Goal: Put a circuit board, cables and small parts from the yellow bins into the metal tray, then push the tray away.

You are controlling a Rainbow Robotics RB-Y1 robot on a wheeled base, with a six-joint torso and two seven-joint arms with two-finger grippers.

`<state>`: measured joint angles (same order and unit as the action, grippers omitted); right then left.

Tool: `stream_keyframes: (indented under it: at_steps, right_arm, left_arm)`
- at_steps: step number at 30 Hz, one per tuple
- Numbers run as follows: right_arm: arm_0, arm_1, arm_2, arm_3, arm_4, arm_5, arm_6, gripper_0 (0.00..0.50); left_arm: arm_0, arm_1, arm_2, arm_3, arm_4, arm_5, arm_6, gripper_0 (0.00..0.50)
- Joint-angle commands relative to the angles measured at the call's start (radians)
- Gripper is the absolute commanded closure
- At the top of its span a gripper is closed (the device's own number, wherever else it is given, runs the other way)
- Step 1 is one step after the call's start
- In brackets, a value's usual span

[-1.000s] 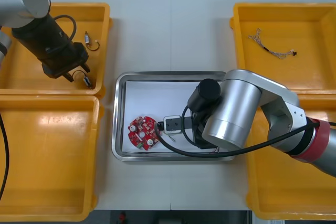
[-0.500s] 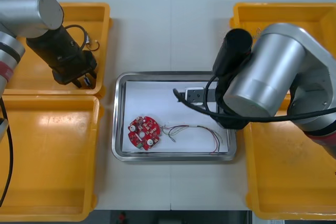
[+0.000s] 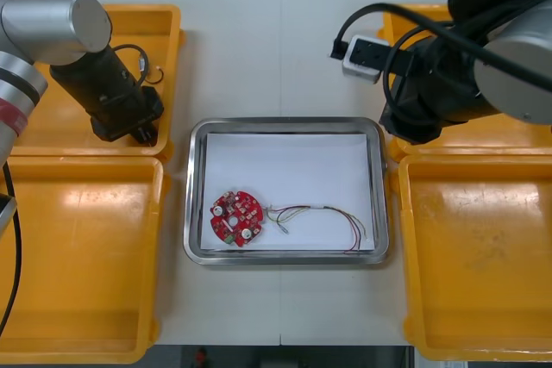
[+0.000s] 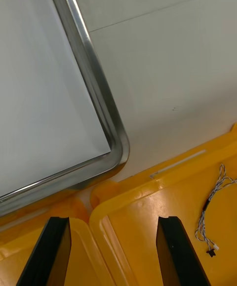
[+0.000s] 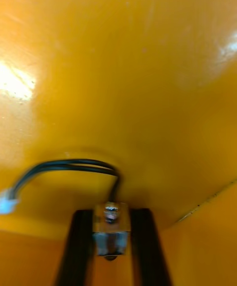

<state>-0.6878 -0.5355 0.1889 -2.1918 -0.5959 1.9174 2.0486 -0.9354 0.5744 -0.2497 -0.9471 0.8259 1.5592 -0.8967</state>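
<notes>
My left gripper [image 5: 112,246] is down in the far left yellow bin [image 3: 52,118], shut on a small metal part [image 5: 111,227]. A black cable [image 5: 69,166] runs from that part. In the front view the left gripper [image 3: 140,131] sits by the bin's near right corner. The metal tray [image 3: 285,123], white inside, holds a round red circuit board [image 3: 235,217] and a thin red and yellow cable [image 3: 321,215]. My right gripper [image 4: 113,256] is open with nothing between its fingers. It hovers over the tray's corner [image 4: 114,140] and the edge of a right bin [image 4: 163,217].
Another small metal part [image 3: 147,71] lies in the far left bin. A twisted cable [image 4: 211,212] lies in the right bin beyond the right fingers. The right arm [image 3: 448,66] covers much of the far right bin. Both near bins [image 3: 78,256] look bare.
My left gripper has shut on the small metal part. The right arm swung from above the tray to the far right, uncovering the cable that lies in the tray.
</notes>
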Motion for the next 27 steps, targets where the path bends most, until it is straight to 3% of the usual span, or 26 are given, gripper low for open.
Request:
stream_keyframes:
  at_steps: [1, 13, 17, 27]
  right_arm:
    - [-0.027, -0.06, -0.081, -0.023, -0.009, 0.002, -0.015, 0.0]
    - [-0.022, -0.173, -0.184, 0.106, 0.008, 0.002, -0.219, 0.0]
    - [-0.024, -0.187, -0.233, 0.179, 0.011, 0.002, -0.275, 0.0]
    - [-0.024, -0.254, -0.266, 0.369, -0.03, 0.002, -0.248, 0.0]
  left_arm:
    - [-0.045, -0.008, -0.006, -0.005, 0.015, -0.01, -0.096, 0.5]
    - [-0.071, 0.045, 0.061, -0.024, 0.032, 0.035, -0.108, 0.5]
    - [-0.103, 0.061, 0.109, -0.061, -0.025, 0.12, -0.111, 0.499]
    - [-0.106, 0.061, 0.218, -0.275, -0.128, 0.283, -0.106, 0.499]
